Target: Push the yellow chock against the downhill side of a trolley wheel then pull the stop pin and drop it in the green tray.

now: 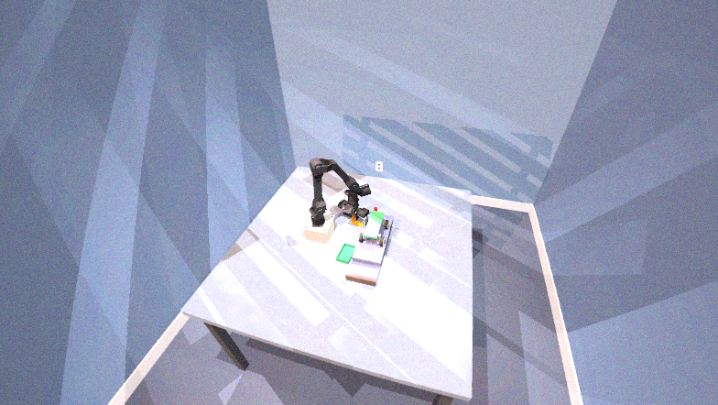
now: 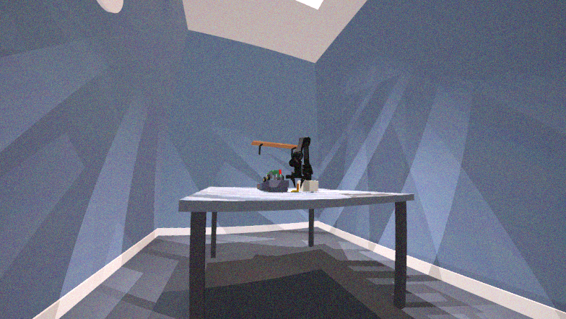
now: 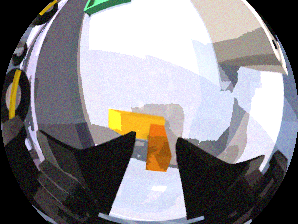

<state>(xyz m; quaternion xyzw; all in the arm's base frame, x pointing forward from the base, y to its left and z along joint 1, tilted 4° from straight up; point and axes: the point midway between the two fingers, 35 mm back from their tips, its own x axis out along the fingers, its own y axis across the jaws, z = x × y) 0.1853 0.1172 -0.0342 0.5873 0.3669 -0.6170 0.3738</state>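
Observation:
The yellow chock [image 1: 358,224] [image 2: 294,191] [image 3: 134,122] stands on the table beside the ramp, its orange handle [image 2: 298,185] [image 3: 158,152] upright. My gripper [image 1: 353,213] [image 2: 297,185] [image 3: 156,139] is partly open and points down over the chock; in the wrist view the handle is between the fingers with a gap on each side. The green-topped trolley [image 1: 374,224] [image 2: 273,172] stands on the ramp [image 1: 366,255] [image 2: 279,187] [image 3: 57,75]. The red-headed stop pin [image 1: 375,208] [image 2: 280,172] stands at its uphill end. The green tray [image 1: 345,253] lies beside the ramp. The chock's black base is not clear.
The arm's pale base block [image 1: 317,233] [image 2: 310,185] is on the other side of the chock from the ramp. The trolley's near wheels [image 3: 12,95] are close to one finger's side. A brown strip [image 1: 361,279] crosses the ramp's low end. An orange shelf [image 2: 273,144] hangs behind the arm.

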